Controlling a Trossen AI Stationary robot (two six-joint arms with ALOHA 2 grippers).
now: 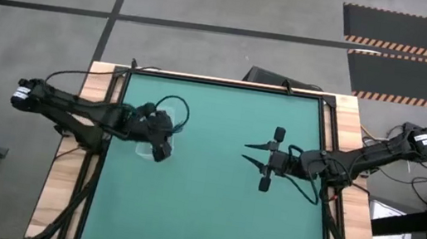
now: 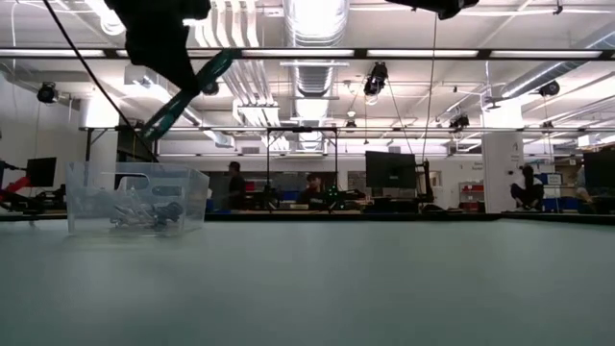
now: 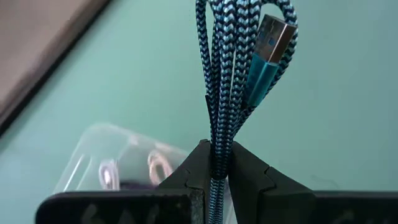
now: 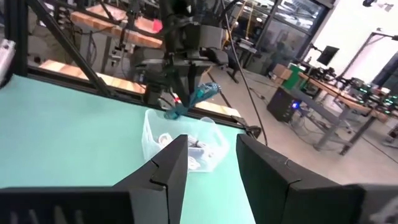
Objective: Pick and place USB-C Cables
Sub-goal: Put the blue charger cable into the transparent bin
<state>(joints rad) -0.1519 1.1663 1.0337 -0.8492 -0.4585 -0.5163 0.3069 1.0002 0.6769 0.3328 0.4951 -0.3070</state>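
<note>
My left gripper (image 1: 161, 147) hangs above a clear plastic box (image 2: 135, 199) near the table's left side and is shut on a teal-and-black braided USB-C cable bundle (image 3: 227, 68). The bundle slants out from the fingers in the low view (image 2: 190, 94) and the right wrist view (image 4: 198, 96). A silver-and-teal plug (image 3: 268, 46) sits at its looped end. More bundled cables (image 2: 144, 213) lie on the box's floor. My right gripper (image 1: 252, 153) is open over the table's right half, pointing toward the box and touching nothing. My left gripper pinches the braided bundle between its two fingers (image 3: 193, 171), on the gathered strands (image 3: 217, 146) below the looped end. The loops and plug stick out past the fingertips. The bundle is lifted clear, above the box, slanting in the low view.
The clear box (image 4: 180, 144) stands on the green mat (image 1: 209, 211), under my left gripper. The mat between the two arms and toward the near edge is bare. Wooden table borders (image 1: 61, 190) and frame struts run along both sides. People sit at desks far behind the table.
</note>
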